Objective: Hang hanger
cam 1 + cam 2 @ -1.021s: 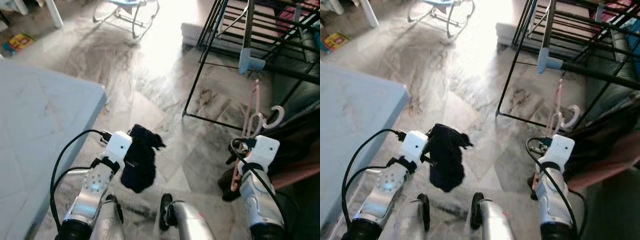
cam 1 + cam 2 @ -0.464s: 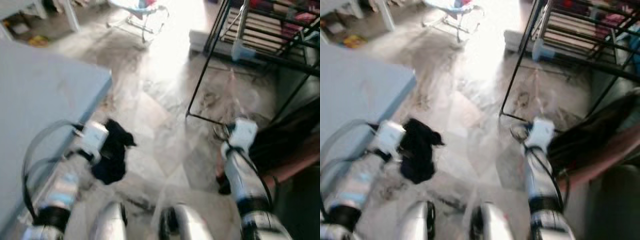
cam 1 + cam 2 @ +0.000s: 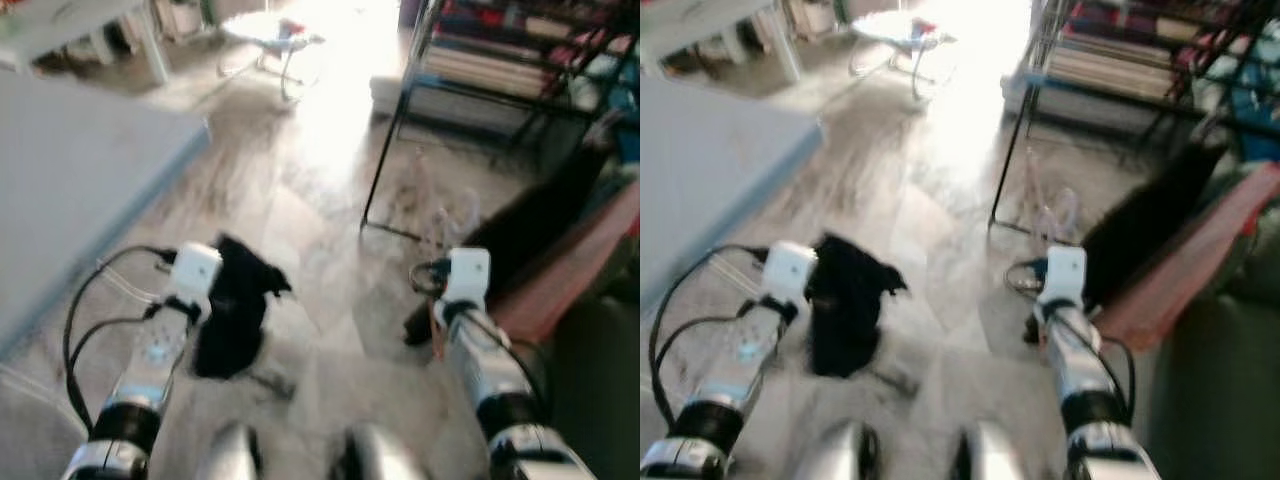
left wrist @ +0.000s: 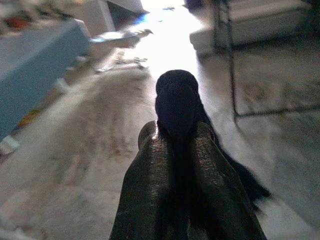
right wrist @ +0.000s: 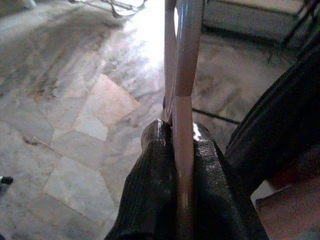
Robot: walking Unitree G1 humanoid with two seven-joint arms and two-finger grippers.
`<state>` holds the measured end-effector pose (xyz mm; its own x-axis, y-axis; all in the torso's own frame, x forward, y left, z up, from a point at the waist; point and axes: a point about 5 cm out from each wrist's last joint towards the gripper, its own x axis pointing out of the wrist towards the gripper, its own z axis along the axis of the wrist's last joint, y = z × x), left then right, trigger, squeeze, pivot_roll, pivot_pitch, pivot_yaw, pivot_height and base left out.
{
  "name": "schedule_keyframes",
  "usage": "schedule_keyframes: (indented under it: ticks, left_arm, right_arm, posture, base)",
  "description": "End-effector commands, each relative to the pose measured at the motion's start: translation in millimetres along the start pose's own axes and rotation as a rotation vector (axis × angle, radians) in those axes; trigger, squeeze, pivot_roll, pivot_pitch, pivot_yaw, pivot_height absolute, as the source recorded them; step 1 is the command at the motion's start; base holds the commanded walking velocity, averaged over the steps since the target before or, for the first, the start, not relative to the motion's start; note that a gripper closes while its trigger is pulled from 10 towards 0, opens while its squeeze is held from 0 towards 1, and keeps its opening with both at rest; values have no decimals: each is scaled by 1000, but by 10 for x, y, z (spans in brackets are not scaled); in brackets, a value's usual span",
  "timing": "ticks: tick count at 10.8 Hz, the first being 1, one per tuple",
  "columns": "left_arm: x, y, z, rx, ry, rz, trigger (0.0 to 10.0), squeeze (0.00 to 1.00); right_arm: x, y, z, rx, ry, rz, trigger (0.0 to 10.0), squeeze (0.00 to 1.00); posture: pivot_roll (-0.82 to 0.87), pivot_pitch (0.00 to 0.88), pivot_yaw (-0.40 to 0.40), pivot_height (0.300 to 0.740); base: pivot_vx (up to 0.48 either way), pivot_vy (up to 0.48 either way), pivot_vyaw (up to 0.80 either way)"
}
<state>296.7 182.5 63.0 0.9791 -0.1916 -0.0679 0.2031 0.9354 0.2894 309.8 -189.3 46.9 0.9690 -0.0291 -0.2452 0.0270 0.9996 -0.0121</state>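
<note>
Both silver arms were held forward and low. The left claw [image 4: 176,150] was closed on a black cloth [image 3: 232,310], its fingers [image 4: 145,185] pressed together. The right claw [image 5: 181,145] was clamped around a pink hanger [image 5: 183,60].

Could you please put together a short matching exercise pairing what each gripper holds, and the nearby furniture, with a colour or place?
Things:
1. hanger
2. cloth
3. drying rack
4. table

Descriptions:
A. light blue, on the robot's left
B. black, clamped in the left gripper
C. pink, clamped in the right gripper
D. black metal frame, ahead on the right

Pairs: 1-C, 2-B, 3-D, 4-A
</note>
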Motion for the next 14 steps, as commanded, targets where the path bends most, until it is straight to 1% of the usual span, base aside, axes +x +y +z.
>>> schedule_keyframes:
  ticks: [1,2,3,4,5,6,7,8,9,10,11,12,13,14]
  left_arm:
    - [-35,-38,7,-16,-22,22,10000,0]
    - [-76,-23,9,-34,-36,74,10000,0]
    - [-203,-2,-41,-76,-20,154,10000,0]
    - [-249,-3,-86,-127,4,191,10000,0]
    - [-274,13,-123,-119,26,218,10000,0]
    - [-300,88,-134,-86,21,272,10000,0]
    - [-307,141,-102,-90,-4,302,10000,0]
    - [-304,109,-110,-123,7,281,10000,0]
    - [-291,82,-112,-128,19,236,10000,0]
    - [-270,60,-117,-112,29,180,10000,0]
    - [-267,29,-122,-115,50,126,10000,0]
    - [-269,-5,-66,-117,27,67,10000,0]
    - [-253,-11,17,-115,-10,69,10000,0]
    - [-241,24,139,-95,-75,133,10000,0]
  right_arm:
    - [-50,-93,4,-7,-46,-45,10000,0]
    - [-95,-90,11,-9,-87,-76,10000,0]
    - [-235,-65,-41,-35,-118,-143,10000,0]
    - [-303,-16,-78,-144,-151,-105,10000,0]
    - [-341,1,-117,-139,-164,-66,10000,0]
    - [-361,-92,-147,-130,-168,-131,10000,0]
    - [-355,-187,-150,-107,-146,-181,10000,0]
    - [-351,-220,-151,-62,-126,-167,10000,0]
    - [-356,-207,-146,-42,-124,-159,10000,0]
    - [-348,-200,-134,-26,-126,-155,10000,0]
    - [-338,-195,-104,-27,-143,-155,10000,0]
    - [-304,-170,-34,-11,-171,-163,10000,0]
    - [-279,-159,12,-9,-190,-168,10000,0]
    - [-272,-162,83,-4,-218,-167,10000,0]
  posture:
    - [23,69,-54,740]
    - [30,82,-62,740]
    - [24,97,-65,740]
    - [14,100,-60,740]
    - [13,98,-61,740]
    - [16,86,-64,740]
    - [21,82,-66,740]
    - [29,78,-71,740]
    - [36,82,-76,740]
    - [40,86,-77,740]
    - [36,105,-78,740]
    - [32,128,-73,740]
    - [24,145,-59,740]
    - [17,158,-57,740]
  base:
    - [-326,-251,0]
    - [0,0,0]
    - [0,0,0]
    - [0,0,0]
    - [0,0,0]
    - [0,0,0]
    - [0,0,0]
    - [0,0,0]
    - [0,0,0]
    - [0,0,0]
    - [0,0,0]
    - [0,0,0]
    - [0,0,0]
    - [0,0,0]
